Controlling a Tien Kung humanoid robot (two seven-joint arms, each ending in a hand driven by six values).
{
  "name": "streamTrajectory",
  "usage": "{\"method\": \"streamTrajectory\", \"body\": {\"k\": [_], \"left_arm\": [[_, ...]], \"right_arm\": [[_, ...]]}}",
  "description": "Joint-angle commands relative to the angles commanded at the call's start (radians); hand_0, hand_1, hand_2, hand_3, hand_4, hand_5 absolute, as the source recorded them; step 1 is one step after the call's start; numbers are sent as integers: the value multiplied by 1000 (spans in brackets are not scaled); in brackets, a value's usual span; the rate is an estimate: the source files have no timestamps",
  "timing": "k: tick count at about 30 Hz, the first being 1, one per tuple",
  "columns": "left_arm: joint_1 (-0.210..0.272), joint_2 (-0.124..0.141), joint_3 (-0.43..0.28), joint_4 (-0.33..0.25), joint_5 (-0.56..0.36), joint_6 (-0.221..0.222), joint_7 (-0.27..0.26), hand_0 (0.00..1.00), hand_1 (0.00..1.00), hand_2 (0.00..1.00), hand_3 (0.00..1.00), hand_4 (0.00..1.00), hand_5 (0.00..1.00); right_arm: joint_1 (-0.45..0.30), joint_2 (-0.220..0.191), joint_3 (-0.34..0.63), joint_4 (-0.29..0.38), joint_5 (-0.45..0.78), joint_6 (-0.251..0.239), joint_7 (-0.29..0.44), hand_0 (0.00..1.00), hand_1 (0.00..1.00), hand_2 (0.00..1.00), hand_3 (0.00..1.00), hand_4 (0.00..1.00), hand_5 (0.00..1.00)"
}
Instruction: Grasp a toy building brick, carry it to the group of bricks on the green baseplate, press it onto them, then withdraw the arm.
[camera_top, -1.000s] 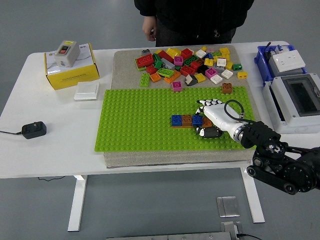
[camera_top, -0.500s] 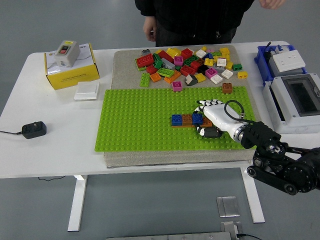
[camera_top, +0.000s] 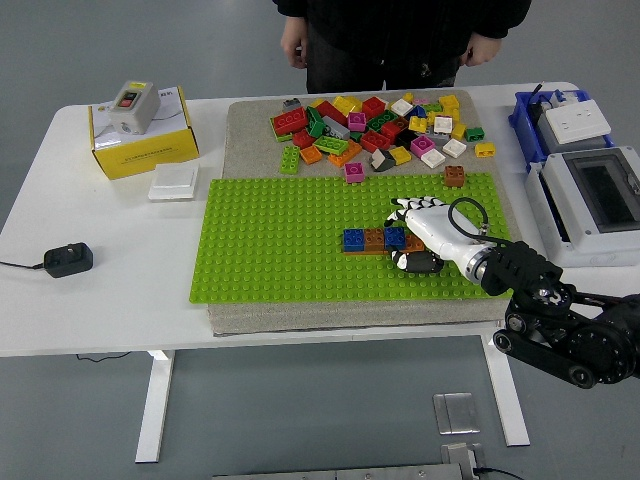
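A short row of bricks (camera_top: 374, 240), blue, brown and blue, is stuck on the green baseplate (camera_top: 270, 250) right of its middle. My right hand (camera_top: 412, 236), white with black joints, lies at the row's right end. Its fingers (camera_top: 412, 206) fan out just behind the row and the thumb (camera_top: 418, 263) stretches in front of it. The hand covers whatever brick sits at that end, and I see nothing gripped in it. A heap of loose bricks (camera_top: 375, 125) in many colours lies behind the baseplate. My left arm is out of view.
A person stands at the far side with both hands (camera_top: 292, 45) hanging down. A yellow box (camera_top: 145, 140) and a white switch (camera_top: 174, 182) sit at the left, a black plug (camera_top: 66, 260) nearer me. Blue and grey electrical boxes (camera_top: 585, 190) stand at the right.
My right hand's thumb has uncurled and the hand has shifted slightly left at the row's right end. The person's second hand has come down beside their body.
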Motion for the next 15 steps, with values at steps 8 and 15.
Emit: {"method": "streamTrajectory", "body": {"k": [8,15], "left_arm": [[0,-1,-6,0,7,-1,0,636,602,564,690,401,721],[1,-1,-14,0,15,-2,-1,636,602,564,685,397,723]], "right_arm": [[1,-9,25,13,3,0,0,998,998,998,751,532,420],[-9,-20,43,39,2,-4,-2,998,998,998,758,534,420]]}}
